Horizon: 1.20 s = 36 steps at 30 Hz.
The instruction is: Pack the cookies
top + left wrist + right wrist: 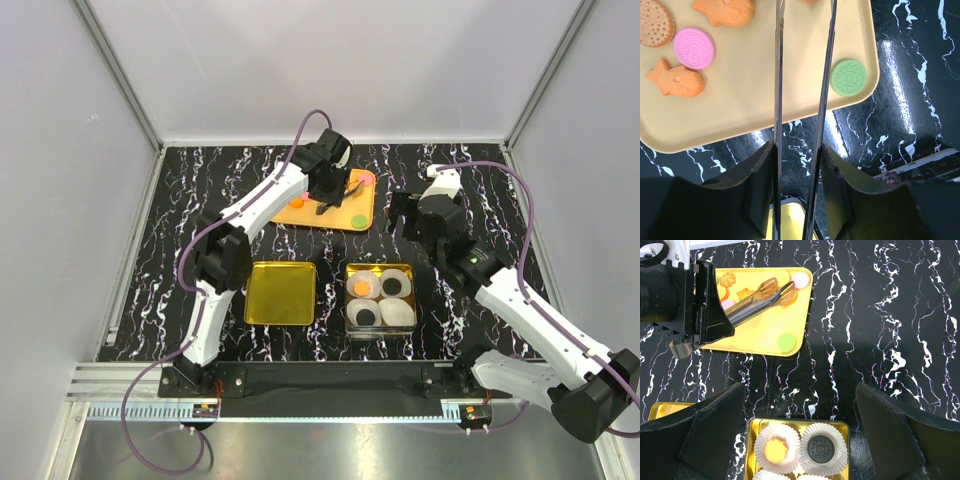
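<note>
The cookies lie on a yellow tray point(335, 214): a green one point(848, 77), a pink one point(694, 48) and orange fish shapes point(676, 80). My left gripper point(797, 167) is shut on metal tongs point(778, 75), whose two arms reach over the tray point(740, 110). The tong tips point(780, 290) stand slightly apart above the far cookies, and I cannot tell if they hold anything. A gold tin point(842, 426) holds white paper cups with an orange cookie point(775, 450) and a black cookie point(820, 449). My right gripper point(800, 425) hangs open to the right of the tray.
A square gold lid point(281, 292) lies left of the tin point(348, 300). In the tin's near row one cup holds a black cookie point(366, 316) and the other cup point(397, 313) looks white. Grey walls enclose the black marble table point(180, 220).
</note>
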Each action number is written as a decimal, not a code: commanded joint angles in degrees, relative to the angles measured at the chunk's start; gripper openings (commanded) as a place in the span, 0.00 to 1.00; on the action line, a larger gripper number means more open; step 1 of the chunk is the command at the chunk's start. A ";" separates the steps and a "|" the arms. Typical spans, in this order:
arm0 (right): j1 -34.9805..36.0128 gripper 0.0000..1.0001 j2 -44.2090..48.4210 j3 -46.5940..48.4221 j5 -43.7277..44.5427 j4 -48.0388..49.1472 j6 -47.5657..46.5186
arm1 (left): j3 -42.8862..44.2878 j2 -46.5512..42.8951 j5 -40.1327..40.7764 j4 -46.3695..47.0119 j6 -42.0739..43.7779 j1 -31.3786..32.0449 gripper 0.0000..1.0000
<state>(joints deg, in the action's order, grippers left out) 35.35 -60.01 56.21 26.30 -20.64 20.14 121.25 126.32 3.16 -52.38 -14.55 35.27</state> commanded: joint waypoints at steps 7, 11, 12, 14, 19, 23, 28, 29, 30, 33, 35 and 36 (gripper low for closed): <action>-0.02 1.00 1.21 -0.04 0.50 2.10 -0.54 | 1.01 0.86 -0.96 2.99 1.54 0.15 0.43; 0.07 1.00 1.12 -0.13 0.50 2.27 -0.54 | 0.22 0.24 -1.75 3.51 2.15 0.50 0.44; -0.02 1.00 1.03 -0.04 0.41 2.27 -0.45 | 0.04 0.07 -1.67 3.69 2.24 0.59 0.44; 0.07 1.00 1.03 -0.13 0.41 2.19 -0.45 | 0.04 -0.02 -1.66 3.69 2.15 0.59 0.45; -0.02 1.00 1.12 -0.04 0.41 2.27 -0.54 | -0.31 -0.02 -1.40 3.78 2.15 0.59 0.46; 0.07 1.00 1.21 -0.13 0.50 2.19 -0.54 | 0.21 0.68 -1.05 3.78 1.63 0.59 0.46; -0.02 1.00 1.21 -0.13 0.68 2.10 -0.63 | 1.70 1.91 -1.05 3.34 1.19 0.59 0.45; 0.07 1.00 1.38 -0.30 0.68 2.01 -0.54 | 1.88 2.08 -1.05 3.34 1.19 0.59 0.45; 0.07 0.99 1.30 -0.31 0.68 2.19 -0.54 | 1.80 2.09 -1.05 3.51 1.19 0.59 0.45; 0.07 1.00 1.12 -0.22 0.68 2.10 -0.54 | 2.06 2.26 -1.05 3.69 1.19 0.59 0.45; 0.07 1.00 1.21 -0.31 0.68 2.01 -0.54 | 2.32 2.61 -1.22 3.60 1.10 0.59 0.44; 0.07 0.99 1.30 -0.31 0.76 1.92 -0.54 | 2.41 2.53 -1.22 3.51 1.10 0.59 0.43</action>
<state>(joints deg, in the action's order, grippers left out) 35.35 -59.96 55.90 26.33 -20.64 20.12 121.25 128.86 2.55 -51.03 -13.39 35.68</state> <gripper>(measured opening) 0.993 0.445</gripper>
